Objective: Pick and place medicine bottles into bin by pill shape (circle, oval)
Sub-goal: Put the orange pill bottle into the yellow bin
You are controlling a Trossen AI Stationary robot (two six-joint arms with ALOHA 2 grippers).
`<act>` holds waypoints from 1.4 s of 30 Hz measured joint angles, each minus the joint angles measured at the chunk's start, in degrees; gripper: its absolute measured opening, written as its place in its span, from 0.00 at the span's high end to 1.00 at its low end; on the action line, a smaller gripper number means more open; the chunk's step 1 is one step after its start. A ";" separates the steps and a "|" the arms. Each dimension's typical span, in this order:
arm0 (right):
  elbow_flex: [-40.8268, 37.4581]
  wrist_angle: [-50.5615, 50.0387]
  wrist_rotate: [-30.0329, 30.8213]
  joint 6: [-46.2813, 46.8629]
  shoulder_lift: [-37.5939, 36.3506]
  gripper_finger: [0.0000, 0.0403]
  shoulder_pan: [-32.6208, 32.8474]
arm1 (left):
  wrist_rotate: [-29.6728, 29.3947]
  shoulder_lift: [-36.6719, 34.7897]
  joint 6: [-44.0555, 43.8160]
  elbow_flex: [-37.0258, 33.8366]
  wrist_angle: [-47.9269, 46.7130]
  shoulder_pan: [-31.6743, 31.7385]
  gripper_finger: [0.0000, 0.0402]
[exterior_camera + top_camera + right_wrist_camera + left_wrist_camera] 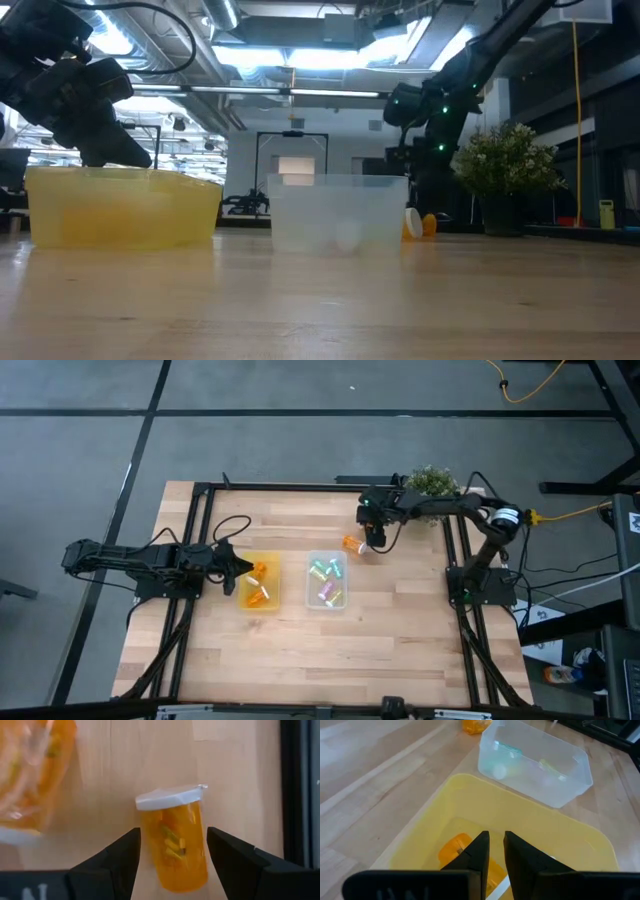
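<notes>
On the pale wooden table point(300, 640) sit two small plastic bins side by side: a translucent yellow tray point(259, 584) holding orange bottles and a clear colourless tray point(326, 580) holding green-teal ones. The left gripper point(238, 568) hangs over the yellow tray, its jaws nearly closed on nothing. The right gripper point(172, 850) is poised over a translucent orange pill bottle with a white cap point(174, 840), lying on the table just beyond the clear tray, jaws spread either side of it. I'd say close squarely on the body below the cap, since a round bottle could roll away.
</notes>
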 joint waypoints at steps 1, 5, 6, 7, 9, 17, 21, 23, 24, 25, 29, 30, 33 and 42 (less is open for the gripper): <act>0.00 0.31 0.01 -0.47 0.62 0.43 -0.09 | -0.02 0.00 0.00 0.00 0.00 0.02 0.87; 0.00 0.13 -1.58 -0.68 3.17 0.43 -0.59 | -0.02 0.00 0.04 0.00 -0.02 0.02 0.87; 0.06 0.08 -2.40 -0.54 3.80 0.43 -0.69 | -0.02 0.00 0.04 0.00 -0.01 0.00 0.87; 0.19 0.05 -2.77 -0.53 4.18 0.43 -0.81 | -0.02 0.00 0.04 0.00 -0.01 0.00 0.87; 0.28 -0.04 -3.69 -0.42 4.97 0.43 -0.88 | -0.03 0.00 0.04 0.00 -0.02 0.01 0.87; 0.16 -0.11 -2.55 2.51 4.35 0.43 -0.43 | -0.06 0.00 0.04 0.00 -0.02 0.02 0.87; 0.11 -0.21 -1.41 6.03 4.34 0.43 -0.45 | -0.06 -0.02 0.04 0.00 -0.04 0.01 0.87; 0.09 -0.19 -1.29 7.01 4.34 0.44 -0.45 | -0.06 -0.01 0.04 0.00 -0.04 0.02 0.87; 0.07 -0.17 -1.43 7.24 4.34 0.46 -0.47 | -0.06 0.00 0.04 0.00 -0.04 0.00 0.87; 0.07 -0.12 -1.42 7.32 4.34 0.47 -0.46 | -0.06 0.00 0.04 0.00 -0.04 0.00 0.87; 0.02 0.30 -1.41 7.31 4.37 0.55 -0.45 | -0.06 -0.02 0.04 0.00 -0.07 0.02 0.87; 0.02 0.52 -1.34 7.37 4.38 0.57 -0.45 | -0.06 0.00 0.04 0.00 -0.06 0.00 0.87; 1.40 -0.74 -1.25 8.92 4.67 0.59 -0.45 | -0.06 0.00 0.04 0.00 -0.07 0.01 0.87; 16.97 -7.20 -1.74 10.90 4.72 0.56 0.94 | -0.04 -0.01 0.04 0.00 -0.09 0.01 0.87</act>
